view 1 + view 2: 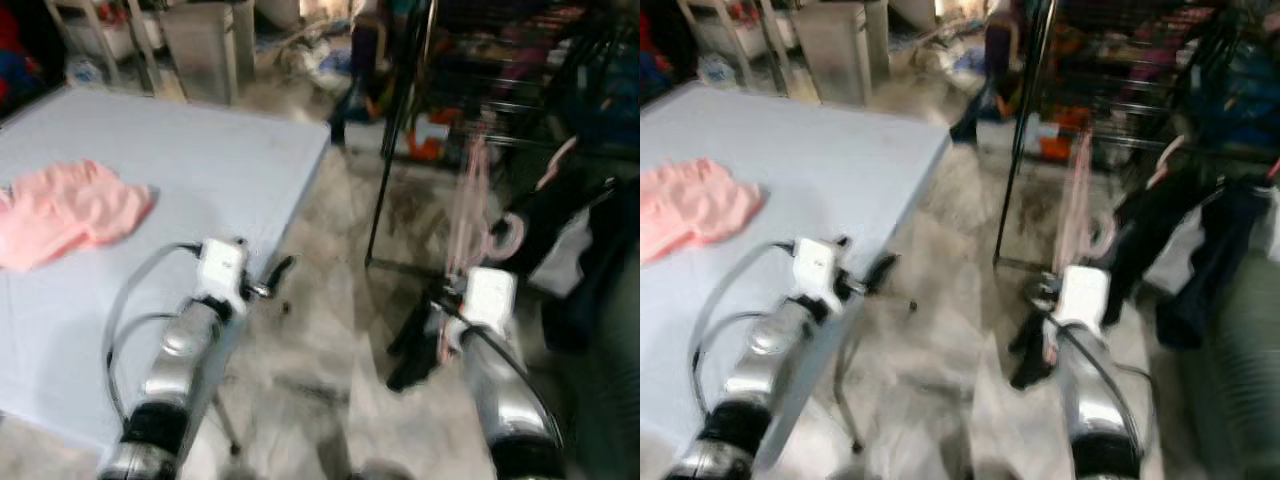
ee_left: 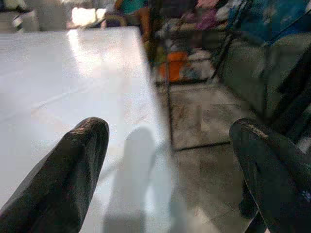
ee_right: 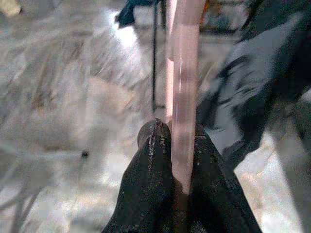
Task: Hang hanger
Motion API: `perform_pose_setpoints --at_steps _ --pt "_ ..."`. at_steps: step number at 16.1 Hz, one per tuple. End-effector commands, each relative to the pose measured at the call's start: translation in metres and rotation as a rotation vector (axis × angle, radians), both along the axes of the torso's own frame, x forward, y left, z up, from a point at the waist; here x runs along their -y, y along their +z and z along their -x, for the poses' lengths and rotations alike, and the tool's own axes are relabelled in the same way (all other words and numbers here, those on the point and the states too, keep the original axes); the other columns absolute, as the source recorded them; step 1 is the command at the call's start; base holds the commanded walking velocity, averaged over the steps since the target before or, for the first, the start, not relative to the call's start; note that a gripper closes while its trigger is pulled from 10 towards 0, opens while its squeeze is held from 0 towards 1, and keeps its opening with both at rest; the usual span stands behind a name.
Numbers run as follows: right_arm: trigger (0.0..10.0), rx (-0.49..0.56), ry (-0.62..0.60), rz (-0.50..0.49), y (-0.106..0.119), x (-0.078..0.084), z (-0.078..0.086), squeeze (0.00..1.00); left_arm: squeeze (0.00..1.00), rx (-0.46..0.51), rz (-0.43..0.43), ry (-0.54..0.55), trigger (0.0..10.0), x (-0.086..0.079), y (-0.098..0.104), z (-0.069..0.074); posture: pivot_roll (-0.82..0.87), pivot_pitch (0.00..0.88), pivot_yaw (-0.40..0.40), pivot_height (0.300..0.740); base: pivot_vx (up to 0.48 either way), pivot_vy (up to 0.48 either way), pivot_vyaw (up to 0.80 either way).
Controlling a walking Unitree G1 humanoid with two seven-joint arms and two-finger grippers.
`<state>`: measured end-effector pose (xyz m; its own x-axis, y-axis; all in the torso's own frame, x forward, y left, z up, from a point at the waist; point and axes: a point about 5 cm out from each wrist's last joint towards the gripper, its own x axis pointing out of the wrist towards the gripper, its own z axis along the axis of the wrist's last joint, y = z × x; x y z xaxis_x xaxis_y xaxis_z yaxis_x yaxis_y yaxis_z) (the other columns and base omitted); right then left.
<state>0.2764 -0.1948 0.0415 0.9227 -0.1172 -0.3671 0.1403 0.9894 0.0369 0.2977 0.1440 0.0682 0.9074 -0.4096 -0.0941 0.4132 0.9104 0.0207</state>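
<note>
- Your right gripper [image 3: 172, 160] is clamped tight on the pink hanger [image 1: 468, 205], which stands upright ahead of the arm; that likely keeps its hook free for the black clothes rack [image 1: 400, 120] beyond.
- Your left gripper [image 2: 170, 165] is spread wide and holds nothing, parked over the edge of the tabletop [image 1: 200, 180], out of the way.
- The pink garment [image 1: 70, 210] lies on the tabletop.
- Blur makes the hook's distance from the rack hard to judge.
</note>
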Motion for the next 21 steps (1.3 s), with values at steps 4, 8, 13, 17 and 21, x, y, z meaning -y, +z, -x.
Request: perform_pose_setpoints --at_steps 4,8,13,17,21 --pt "10.0 -0.022 -0.031 0.017 0.006 0.014 -0.002 0.0 0.0 0.033 0.016 0.02 10.0 0.004 0.004 0.005 0.0 0.0 -0.076 0.74 0.0 0.0 0.0" --pt "10.0 -0.028 0.004 0.021 0.011 0.002 -0.014 0.0 0.0 0.035 0.043 0.043 10.0 0.003 0.004 0.009 0.0 0.0 -0.1 0.74 0.0 0.0 0.0" --pt "10.0 -0.062 -0.001 0.016 0.005 0.0 -0.007 0.0 0.0 0.021 0.043 0.004 10.0 0.005 0.006 0.002 -0.04 0.0 -0.031 0.74 0.0 -0.193 0.0" --pt "10.0 -0.109 -0.03 -0.021 -0.001 -0.002 -0.005 0.0 0.0 0.009 0.038 -0.006 10.0 0.003 0.005 0.002 -0.05 0.0 -0.009 0.74 0.0 -0.189 0.0" --pt "10.0 -0.215 0.018 -0.056 -0.013 -0.01 -0.002 0.0 0.0 0.019 0.053 0.006 10.0 0.002 0.006 0.0 -0.05 0.0 -0.007 0.74 0.0 0.0 0.0"
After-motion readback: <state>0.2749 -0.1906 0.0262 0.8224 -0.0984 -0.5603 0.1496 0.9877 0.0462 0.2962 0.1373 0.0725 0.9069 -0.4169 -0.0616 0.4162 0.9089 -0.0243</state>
